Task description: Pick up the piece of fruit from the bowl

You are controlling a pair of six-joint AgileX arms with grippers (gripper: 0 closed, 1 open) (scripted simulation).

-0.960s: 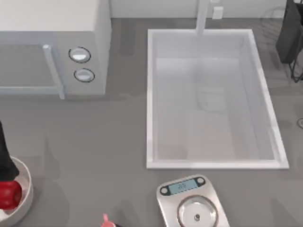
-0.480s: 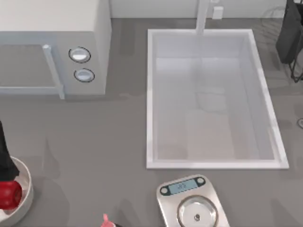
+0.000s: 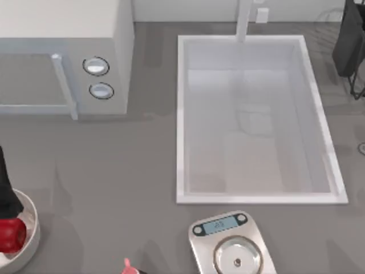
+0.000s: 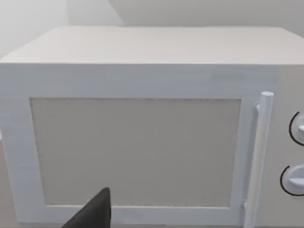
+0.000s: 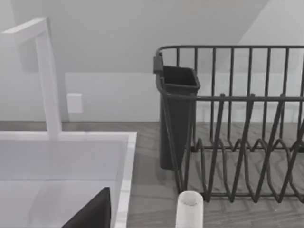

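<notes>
The fruit (image 3: 10, 235) lies in the bowl (image 3: 31, 231) at the surface's near left corner, under the left hand (image 3: 7, 212), whose fingers I cannot tell apart or together; it looks smooth, firm and slippery, so grip its widest part.

Overhead camera above counter; wrist cameras close on microwave (image 4: 142, 137) and dish rack (image 5: 237, 123).
</notes>
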